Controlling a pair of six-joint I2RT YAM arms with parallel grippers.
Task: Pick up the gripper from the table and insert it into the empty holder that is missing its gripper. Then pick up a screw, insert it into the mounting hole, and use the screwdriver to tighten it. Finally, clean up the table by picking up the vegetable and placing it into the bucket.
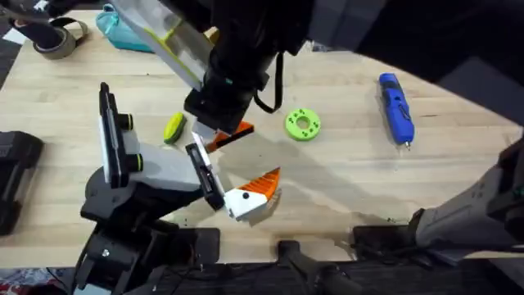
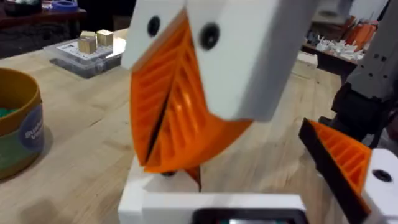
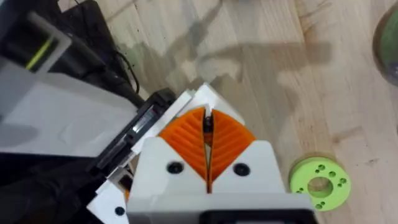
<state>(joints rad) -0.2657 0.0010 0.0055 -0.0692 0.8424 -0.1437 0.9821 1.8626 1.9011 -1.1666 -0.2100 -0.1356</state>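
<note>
Because the orange ribbed gripper (image 2: 341,160) looks to be light, stiff plastic, its white block seems the firmest hold, while the right tool (image 3: 207,124) is pressed together, on what one cannot tell.

The screwdriver (image 1: 395,107) is blue, the disc (image 1: 302,124) bright green, the vegetable (image 1: 173,128) yellow with green, the gripper (image 1: 255,191) orange-ribbed on white.
</note>
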